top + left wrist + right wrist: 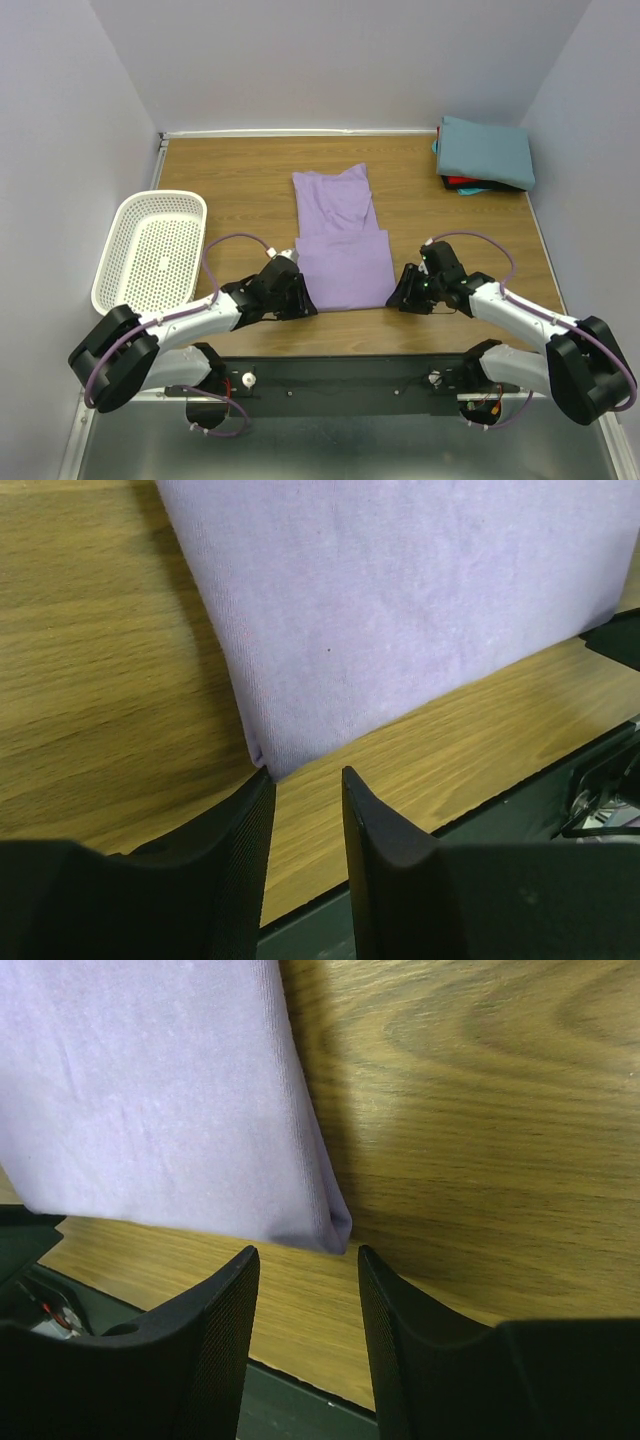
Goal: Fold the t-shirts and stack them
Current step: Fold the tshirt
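Note:
A lavender t-shirt (342,240) lies partly folded in the middle of the table, its near half doubled over. My left gripper (306,303) stands open at the shirt's near left corner (262,755), nothing between its fingers (250,830). My right gripper (395,297) stands open at the near right corner (335,1228), fingertips just short of the cloth and empty. A folded teal t-shirt (487,150) rests on a folded red one (462,183) at the far right corner.
A white perforated basket (151,250) stands at the left edge of the table. The table's near edge and the black mounting rail (350,375) run just behind both grippers. Walls close the table in at the back and on both sides.

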